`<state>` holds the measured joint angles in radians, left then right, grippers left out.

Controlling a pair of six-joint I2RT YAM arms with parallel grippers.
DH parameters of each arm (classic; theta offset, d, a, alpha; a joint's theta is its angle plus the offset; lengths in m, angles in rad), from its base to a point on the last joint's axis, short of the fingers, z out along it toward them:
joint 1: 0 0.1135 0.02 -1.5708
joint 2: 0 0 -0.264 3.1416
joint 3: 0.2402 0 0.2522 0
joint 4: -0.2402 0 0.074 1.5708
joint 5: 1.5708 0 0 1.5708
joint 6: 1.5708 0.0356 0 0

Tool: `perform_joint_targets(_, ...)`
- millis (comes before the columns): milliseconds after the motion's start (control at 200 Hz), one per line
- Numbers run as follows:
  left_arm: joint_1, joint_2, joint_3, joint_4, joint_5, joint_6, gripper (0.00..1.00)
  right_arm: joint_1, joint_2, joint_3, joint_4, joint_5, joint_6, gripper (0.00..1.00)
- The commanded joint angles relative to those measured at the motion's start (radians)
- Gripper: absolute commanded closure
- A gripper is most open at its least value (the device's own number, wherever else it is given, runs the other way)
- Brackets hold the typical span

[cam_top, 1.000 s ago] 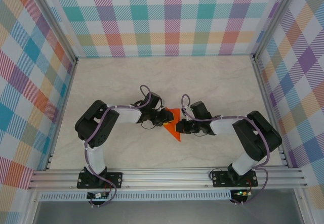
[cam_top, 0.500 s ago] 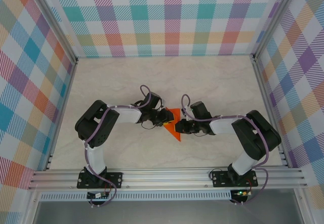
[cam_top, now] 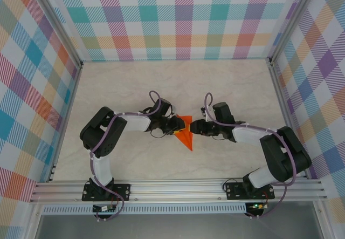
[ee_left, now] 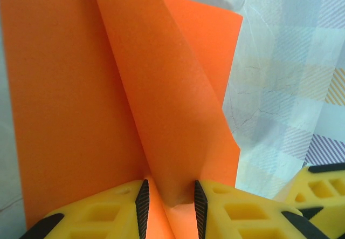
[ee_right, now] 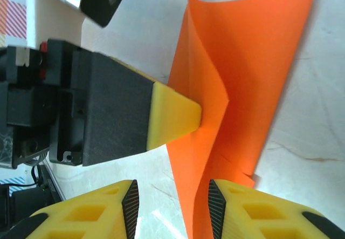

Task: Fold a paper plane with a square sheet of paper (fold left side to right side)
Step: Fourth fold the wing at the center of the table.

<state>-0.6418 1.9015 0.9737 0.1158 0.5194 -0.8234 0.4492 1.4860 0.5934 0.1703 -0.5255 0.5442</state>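
Top external view, frame centre: left hand (cam_top: 177, 124) part open at a raised flap of the square sheet of paper (cam_top: 186, 137) on the bench (cam_top: 129, 88), right hand (cam_top: 196, 127) released just beside it, mid-fold seemingly, next needing that flap carried toward frame right and pressed flat.

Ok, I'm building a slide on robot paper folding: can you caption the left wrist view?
Left gripper part open at a raised flap of the creased orange paper, its fingertips apart.

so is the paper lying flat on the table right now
No, the left wrist view shows a flap of the square sheet of paper raised up, with the left gripper part open at it.
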Motion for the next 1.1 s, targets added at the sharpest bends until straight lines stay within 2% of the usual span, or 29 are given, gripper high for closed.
perform_joint_targets(0, -0.010, 0.021, 0.003, -0.010, -0.012, 0.002, 0.69, -0.019, 0.036, 0.054, -0.038, -0.055, 0.017, 0.60)
perform_joint_targets(520, -0.010, 0.016, 0.005, -0.011, -0.013, 0.003, 0.69, -0.026, 0.237, 0.147, 0.009, -0.103, 0.061, 0.71)
perform_joint_targets(620, -0.010, 0.015, 0.005, -0.011, -0.013, 0.002, 0.69, -0.026, 0.255, 0.154, 0.004, -0.104, 0.057, 0.78)
perform_joint_targets(745, -0.010, 0.011, 0.005, -0.015, -0.012, 0.004, 0.69, -0.026, 0.256, 0.160, -0.023, -0.084, 0.040, 0.94)
perform_joint_targets(815, -0.010, 0.011, 0.006, -0.015, -0.012, 0.006, 0.69, -0.026, 0.253, 0.164, -0.050, -0.064, 0.025, 1.00)
perform_joint_targets(1100, -0.010, 0.010, 0.003, -0.014, -0.013, 0.007, 0.69, -0.027, 0.235, 0.168, -0.137, 0.023, -0.015, 1.00)
